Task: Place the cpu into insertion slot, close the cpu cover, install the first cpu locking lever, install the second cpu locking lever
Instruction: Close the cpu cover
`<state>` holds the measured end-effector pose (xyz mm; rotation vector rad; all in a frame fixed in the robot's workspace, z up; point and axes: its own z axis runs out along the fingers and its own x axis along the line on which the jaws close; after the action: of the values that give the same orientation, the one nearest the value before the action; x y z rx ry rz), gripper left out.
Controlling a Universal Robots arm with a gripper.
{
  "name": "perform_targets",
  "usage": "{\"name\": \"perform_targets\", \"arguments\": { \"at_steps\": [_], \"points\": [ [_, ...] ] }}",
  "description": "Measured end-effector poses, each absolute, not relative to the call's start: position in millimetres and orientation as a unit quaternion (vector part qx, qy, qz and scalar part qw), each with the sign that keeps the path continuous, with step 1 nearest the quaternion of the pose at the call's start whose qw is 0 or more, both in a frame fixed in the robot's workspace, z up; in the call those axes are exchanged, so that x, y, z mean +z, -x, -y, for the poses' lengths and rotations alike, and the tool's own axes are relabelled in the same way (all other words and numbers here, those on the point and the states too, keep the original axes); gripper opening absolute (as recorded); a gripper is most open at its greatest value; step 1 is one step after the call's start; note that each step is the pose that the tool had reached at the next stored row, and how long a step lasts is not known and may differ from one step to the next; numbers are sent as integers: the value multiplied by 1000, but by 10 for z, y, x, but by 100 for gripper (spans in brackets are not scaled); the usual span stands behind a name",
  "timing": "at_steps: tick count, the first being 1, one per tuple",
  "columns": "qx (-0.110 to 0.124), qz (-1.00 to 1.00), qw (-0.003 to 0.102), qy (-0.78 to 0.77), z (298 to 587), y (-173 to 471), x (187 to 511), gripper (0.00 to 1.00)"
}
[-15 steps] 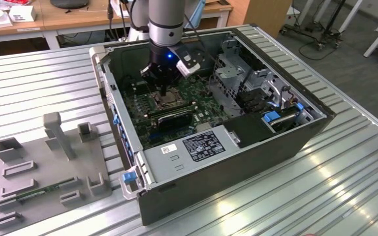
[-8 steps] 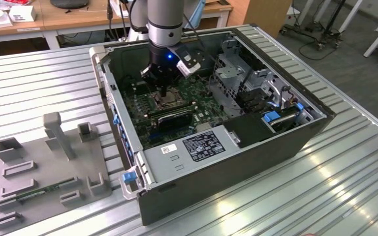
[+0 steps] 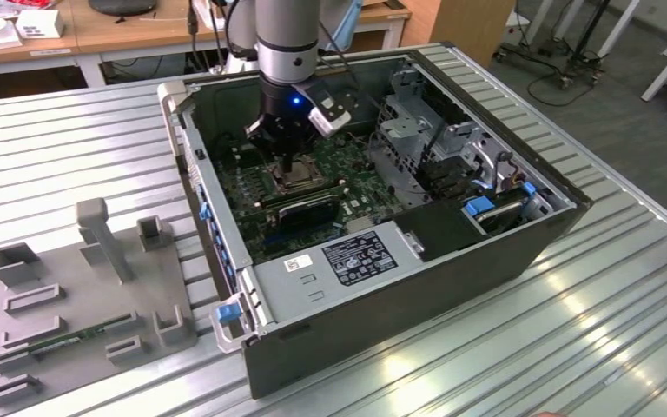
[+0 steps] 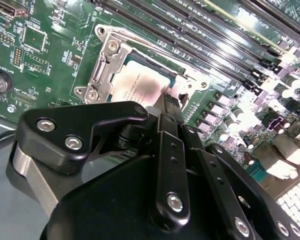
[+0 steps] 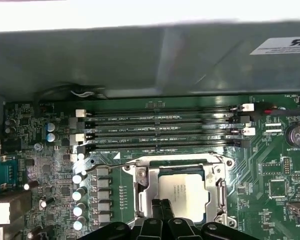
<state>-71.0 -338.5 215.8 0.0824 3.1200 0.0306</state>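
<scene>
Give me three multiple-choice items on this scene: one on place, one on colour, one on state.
1. The cpu lies: A) on the grey fixture B) in the insertion slot C) on a memory slot.
2. The circuit board is: A) red B) blue C) green.
3. The computer case is: A) open-sided B) closed C) upside down.

B: it sits inside the slot's frame.
C: green in both wrist views.
A: the exterior view looks into it.
</scene>
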Motion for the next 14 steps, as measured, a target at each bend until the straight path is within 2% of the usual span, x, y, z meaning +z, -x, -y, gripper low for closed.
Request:
{"name": "perform_targets", "arguments": {
  "at_steps": [5,14],
  "points": [
    [10,-999,17,-26,3384,762,2132,11],
    [10,-999,18,-26,3384,771,2119,11]
  ]
}}
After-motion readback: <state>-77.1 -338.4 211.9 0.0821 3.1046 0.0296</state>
